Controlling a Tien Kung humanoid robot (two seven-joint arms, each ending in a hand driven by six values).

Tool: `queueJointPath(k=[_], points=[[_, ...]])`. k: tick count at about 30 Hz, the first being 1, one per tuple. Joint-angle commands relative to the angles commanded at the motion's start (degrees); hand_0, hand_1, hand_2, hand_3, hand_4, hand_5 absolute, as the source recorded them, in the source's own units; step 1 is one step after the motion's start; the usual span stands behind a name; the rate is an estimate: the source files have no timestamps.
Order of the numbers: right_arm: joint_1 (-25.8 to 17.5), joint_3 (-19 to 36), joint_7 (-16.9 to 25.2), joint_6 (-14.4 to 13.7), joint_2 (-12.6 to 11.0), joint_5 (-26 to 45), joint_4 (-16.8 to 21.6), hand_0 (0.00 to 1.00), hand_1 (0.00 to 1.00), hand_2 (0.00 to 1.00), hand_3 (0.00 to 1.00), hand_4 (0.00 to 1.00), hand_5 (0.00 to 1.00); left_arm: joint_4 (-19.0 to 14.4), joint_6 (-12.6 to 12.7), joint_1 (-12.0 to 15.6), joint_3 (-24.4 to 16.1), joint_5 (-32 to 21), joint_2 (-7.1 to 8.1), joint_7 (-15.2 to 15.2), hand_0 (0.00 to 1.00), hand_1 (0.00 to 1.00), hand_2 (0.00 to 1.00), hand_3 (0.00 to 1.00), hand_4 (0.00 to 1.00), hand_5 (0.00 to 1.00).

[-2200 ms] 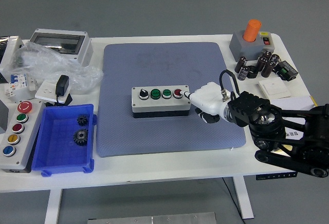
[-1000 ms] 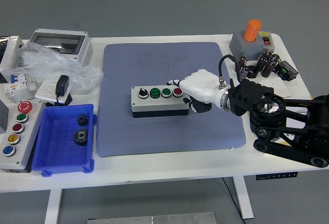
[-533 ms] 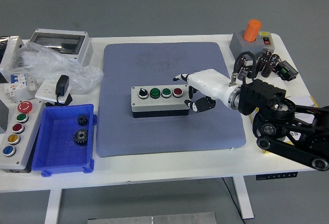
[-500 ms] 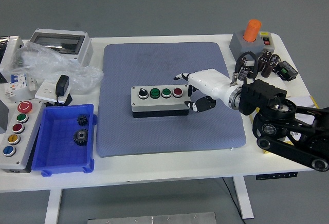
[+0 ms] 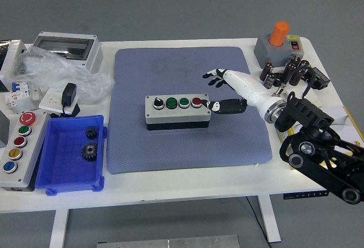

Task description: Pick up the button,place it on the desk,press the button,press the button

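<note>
A grey button box [image 5: 177, 111] with a black switch, two green buttons and a red button [image 5: 197, 102] lies on the blue mat [image 5: 187, 106]. My right hand [image 5: 227, 91] is white with black fingertips, just right of the box. Its fingers are spread and hold nothing. The thumb tip [image 5: 215, 106] is close to the box's right end; I cannot tell if it touches. The other fingers [image 5: 212, 75] point left, above and behind the box's right end. The left hand is out of view.
A blue bin [image 5: 71, 154] with gears and a second button box [image 5: 16, 145] sit at the left. A plastic bag, enclosure and switch parts lie at the back left. An orange-topped grey box [image 5: 275, 46], capacitors [image 5: 284, 73] and white plates sit at the right.
My right hand has lifted off the red button, opened its fingers and drawn back to the right. The arm has swung lower right. The button box has not moved.
</note>
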Motion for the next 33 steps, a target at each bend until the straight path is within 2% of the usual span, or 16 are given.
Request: queueJointPath(k=[3,5,11,17,24,33], points=[[-3.6,4.4,5.2,-2.9,1.1,5.9,-3.1,0.756,0.696,0.731,0.729,0.757,0.439,0.0,0.0,-0.1,-0.2,0.2,0.01,0.0,0.617,0.652,0.609,0.631,0.651,0.341],[-5.8,7.1,8.9,-3.2,1.7,10.2,-5.2,0.756,0.696,0.731,0.729,0.757,0.439,0.0,0.0,-0.1,-0.2,0.2,-0.04,0.0,0.617,0.652,0.609,0.631,0.651,0.341],[-10.3,13.2,19.0,-1.3,3.4,22.9,-9.2,0.742,0.693,0.723,0.699,0.763,0.463,0.0,-0.1,0.0,-0.3,0.2,-0.14,0.0,0.617,0.652,0.609,0.632,0.65,0.34],[-12.3,15.6,26.9,0.1,4.4,34.9,-10.9,0.748,0.695,0.722,0.686,0.784,0.502,0.0,-0.1,0.1,-0.5,0.4,-0.22,0.1,0.617,0.652,0.609,0.632,0.651,0.342],[-13.3,16.6,30.6,0.5,5.4,43.5,-11.4,0.76,0.69,0.718,0.679,0.8,0.533,0.0,-0.3,0.1,-0.9,0.6,-0.38,0.2,0.617,0.651,0.61,0.633,0.651,0.341],[-14.4,17.5,33.5,0.8,7.2,46.9,-11.8,0.748,0.68,0.712,0.671,0.805,0.529,0.0,-0.4,0.2,-1.3,0.8,-0.48,0.3,0.617,0.652,0.61,0.634,0.654,0.343]])
